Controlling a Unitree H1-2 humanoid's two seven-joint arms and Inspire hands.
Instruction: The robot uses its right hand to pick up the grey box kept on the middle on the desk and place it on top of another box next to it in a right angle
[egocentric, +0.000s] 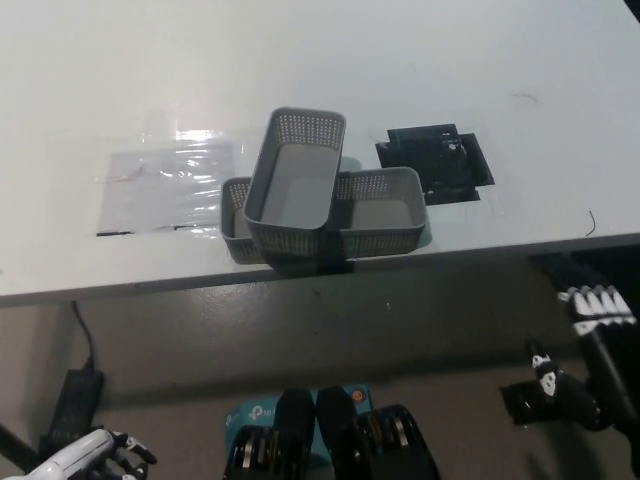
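A grey perforated box lies crosswise on top of a second grey box near the desk's front edge, roughly at a right angle to it. The lower box runs left to right and shows on both sides of the upper one. My black right hand hangs below the desk edge at the far right, open, holding nothing and well away from the boxes. My white left hand rests at the bottom left corner, below the desk, fingers loosely curled.
A clear plastic sheet lies on the white desk left of the boxes. A black patch sits right of them. On the floor, a black adapter and a teal carton.
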